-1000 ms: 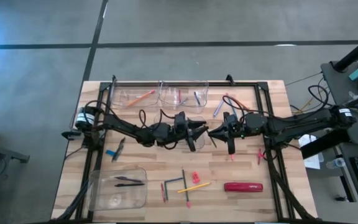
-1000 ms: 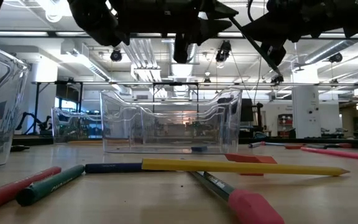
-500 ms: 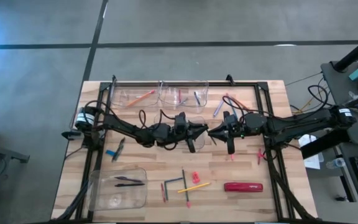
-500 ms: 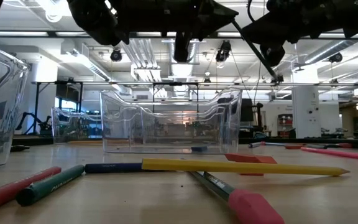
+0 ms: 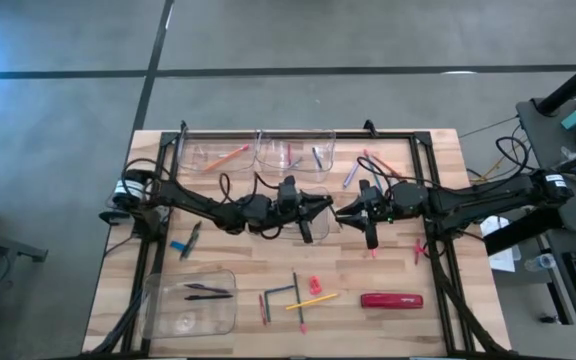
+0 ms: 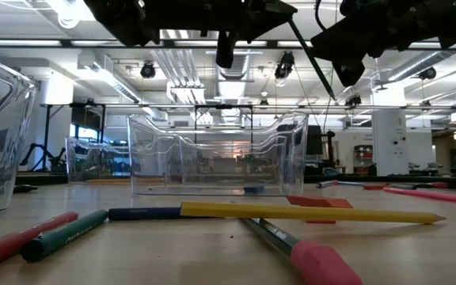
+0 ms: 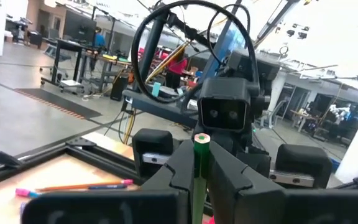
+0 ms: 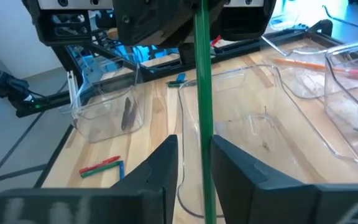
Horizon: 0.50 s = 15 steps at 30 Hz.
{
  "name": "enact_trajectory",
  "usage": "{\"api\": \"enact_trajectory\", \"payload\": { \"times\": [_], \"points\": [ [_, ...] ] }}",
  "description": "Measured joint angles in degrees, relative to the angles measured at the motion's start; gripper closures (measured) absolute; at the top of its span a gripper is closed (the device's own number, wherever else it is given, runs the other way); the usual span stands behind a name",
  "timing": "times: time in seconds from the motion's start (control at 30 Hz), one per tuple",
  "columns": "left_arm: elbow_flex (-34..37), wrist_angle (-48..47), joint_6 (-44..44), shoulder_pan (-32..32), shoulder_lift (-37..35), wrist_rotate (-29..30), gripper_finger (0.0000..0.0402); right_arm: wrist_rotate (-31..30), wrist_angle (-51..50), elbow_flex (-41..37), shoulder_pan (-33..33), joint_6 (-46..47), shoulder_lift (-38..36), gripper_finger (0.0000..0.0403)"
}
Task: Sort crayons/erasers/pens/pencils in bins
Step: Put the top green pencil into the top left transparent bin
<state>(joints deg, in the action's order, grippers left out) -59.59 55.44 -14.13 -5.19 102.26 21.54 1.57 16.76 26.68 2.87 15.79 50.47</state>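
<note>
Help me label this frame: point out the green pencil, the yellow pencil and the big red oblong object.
green pencil (image 8: 202, 93): right wrist view, mid-shaft.
yellow pencil (image 6: 307, 212): low view, mid-shaft.
red oblong object (image 5: 391, 300): high view, its middle.

Two matte-black jointed arms, looping black cables along each. The left end effector (image 5: 320, 207) and right end effector (image 5: 346, 211) carry blocky black fingers, with a twin-lens camera box.

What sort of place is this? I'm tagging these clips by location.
Probably a robotics lab or workshop: a wooden table on bare concrete floor, exposed ceiling ducts, and workbenches with equipment in the room behind.
</note>
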Motion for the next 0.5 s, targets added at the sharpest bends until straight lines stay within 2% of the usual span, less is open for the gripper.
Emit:
{"api": "enact_trajectory", "payload": {
  "times": [0.5],
  "points": [
    [0.09, -1.34, 0.11, 0.00, -0.98, 0.00, 0.0394, -0.06, 0.22, 0.33, -0.01, 0.06, -0.06, 0.0328]
  ]
}}
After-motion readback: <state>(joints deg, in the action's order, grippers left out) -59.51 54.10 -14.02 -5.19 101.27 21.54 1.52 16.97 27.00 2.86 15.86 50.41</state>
